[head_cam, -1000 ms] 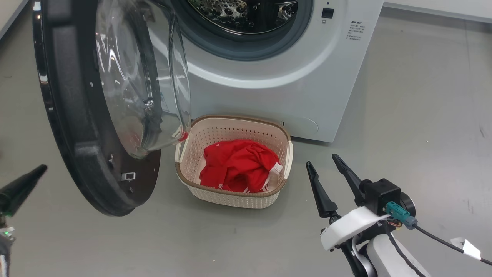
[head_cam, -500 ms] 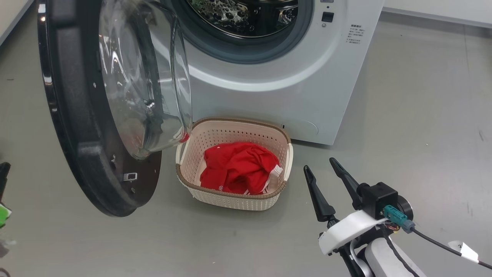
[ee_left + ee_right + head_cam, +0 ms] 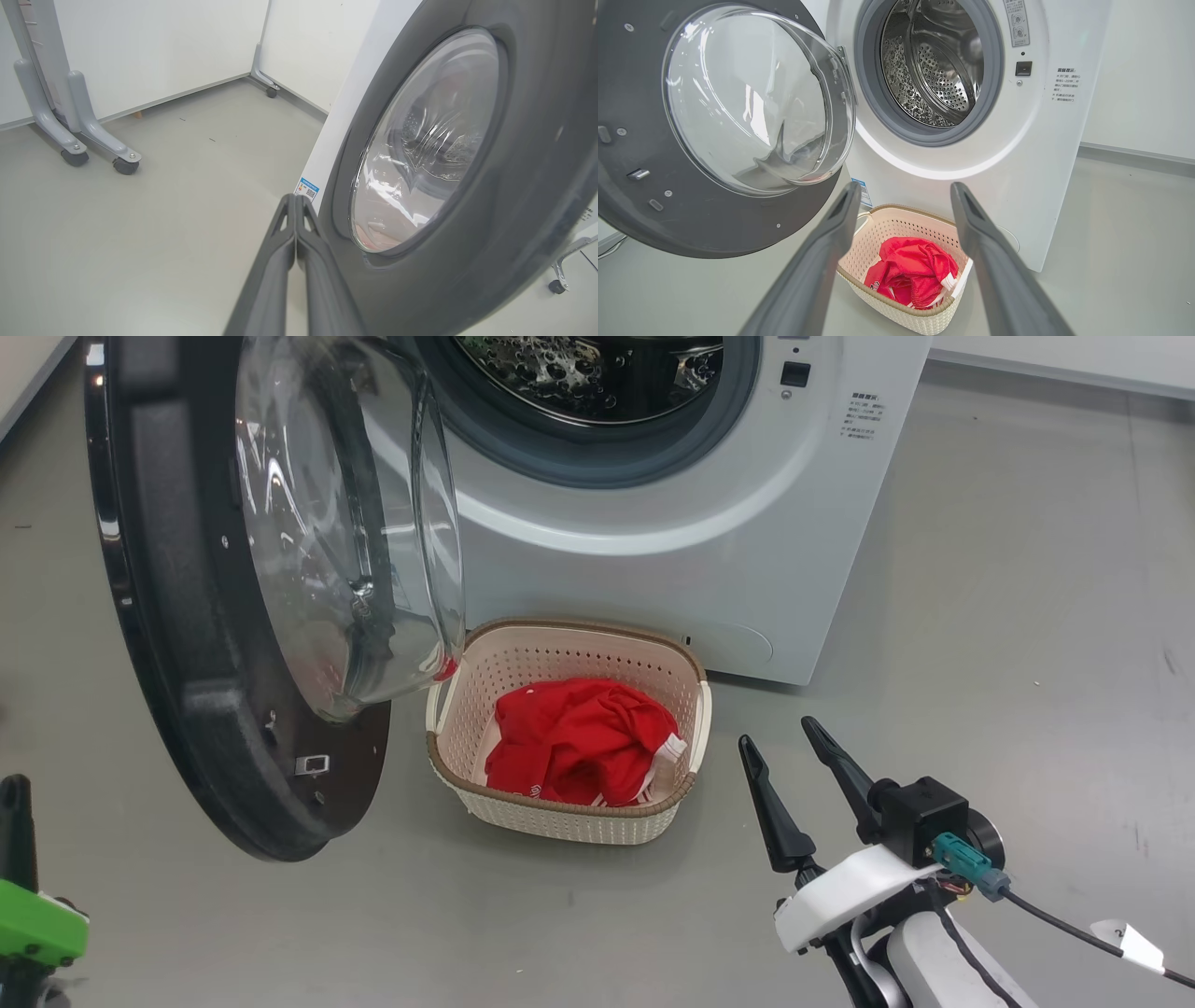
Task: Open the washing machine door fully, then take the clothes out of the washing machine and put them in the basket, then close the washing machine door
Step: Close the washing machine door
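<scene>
basket: lower middle of head view, on the floor just in front of the washer, its left end tucked under the door's glass bulge. Cream plastic, rounded rect., walls full of small holes, brown woven-look rim, side handles.
in basket: clothes, a crumpled heap of soft red fabric w/ white trim, lying on the bottom, below the rim.
washer: top centre of head view; white box, smooth glossy front, small printed text at upper right.
drum: shiny perforated steel; bare metal in the part that shows.
gasket: grey rubber ring round the opening.
door: swung out wide, upper left of head view. Round, black rim, clear bulging glass bowl at centre, inner side toward the cam; small metal latch near its lower edge.
sticker: small, blue, on the washer beside the door.
L gripper: fingers pressed together, holding nothing; lower middle of left wrist view, just beside the door's outer face, contact unclear.
R gripper: jaws spread wide, nothing between them; lower right of head view, right of the basket, apart from it.
floor: plain grey, smooth, matt.
</scene>
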`<state>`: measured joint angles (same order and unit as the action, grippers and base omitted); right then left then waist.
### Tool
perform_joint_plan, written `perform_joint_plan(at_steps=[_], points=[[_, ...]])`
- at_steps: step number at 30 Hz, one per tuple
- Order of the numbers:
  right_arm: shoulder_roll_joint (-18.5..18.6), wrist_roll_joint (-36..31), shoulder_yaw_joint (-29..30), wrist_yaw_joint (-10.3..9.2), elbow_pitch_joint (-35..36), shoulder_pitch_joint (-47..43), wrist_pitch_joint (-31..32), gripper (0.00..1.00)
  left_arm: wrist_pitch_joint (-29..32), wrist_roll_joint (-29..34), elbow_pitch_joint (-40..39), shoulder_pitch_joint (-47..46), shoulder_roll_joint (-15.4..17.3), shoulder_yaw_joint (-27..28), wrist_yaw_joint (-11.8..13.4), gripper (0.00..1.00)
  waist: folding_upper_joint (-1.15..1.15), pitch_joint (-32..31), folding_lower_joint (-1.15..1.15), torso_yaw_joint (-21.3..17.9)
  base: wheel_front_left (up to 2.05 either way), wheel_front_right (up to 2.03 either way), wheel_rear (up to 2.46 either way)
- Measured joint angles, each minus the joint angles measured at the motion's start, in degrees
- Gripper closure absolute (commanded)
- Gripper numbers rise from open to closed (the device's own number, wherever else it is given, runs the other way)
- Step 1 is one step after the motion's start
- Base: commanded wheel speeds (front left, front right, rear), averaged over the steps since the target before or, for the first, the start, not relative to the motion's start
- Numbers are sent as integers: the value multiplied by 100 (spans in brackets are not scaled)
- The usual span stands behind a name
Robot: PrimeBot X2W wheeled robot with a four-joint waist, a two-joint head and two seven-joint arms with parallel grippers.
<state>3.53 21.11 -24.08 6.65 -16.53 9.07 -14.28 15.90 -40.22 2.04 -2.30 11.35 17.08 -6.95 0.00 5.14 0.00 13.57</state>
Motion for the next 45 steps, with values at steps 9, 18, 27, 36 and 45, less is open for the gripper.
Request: perform_joint_plan(at_steps=[9, 18, 27, 36, 45], points=[[-2, 5, 5, 0, 7, 0, 0, 0, -922, 208, -52, 215, -143, -258, 0, 100, 0, 5, 0, -23, 0, 0, 0], [-4, 5, 8, 1, 11, 0, 0, 0, -1673, 544, 12, 450, -53, -490, 0, 100, 0, 0, 0, -46, 0, 0, 0], [-8, 5, 5, 18, 9, 0, 0, 0, -2157, 651, 226, 602, -41, -726, -1, 0, 0, -23, 0, -72, 0, 0, 0], [-9, 5, 3, 30, 8, 0, 0, 0, -2549, 759, 414, 644, -8, -787, -1, 0, 0, -68, 0, -96, 0, 0, 0], [-11, 7, 3, 31, 9, 0, 0, 0, -2735, 932, 579, 695, 62, -843, -1, 0, 0, -101, 0, -110, 0, 0, 0]])
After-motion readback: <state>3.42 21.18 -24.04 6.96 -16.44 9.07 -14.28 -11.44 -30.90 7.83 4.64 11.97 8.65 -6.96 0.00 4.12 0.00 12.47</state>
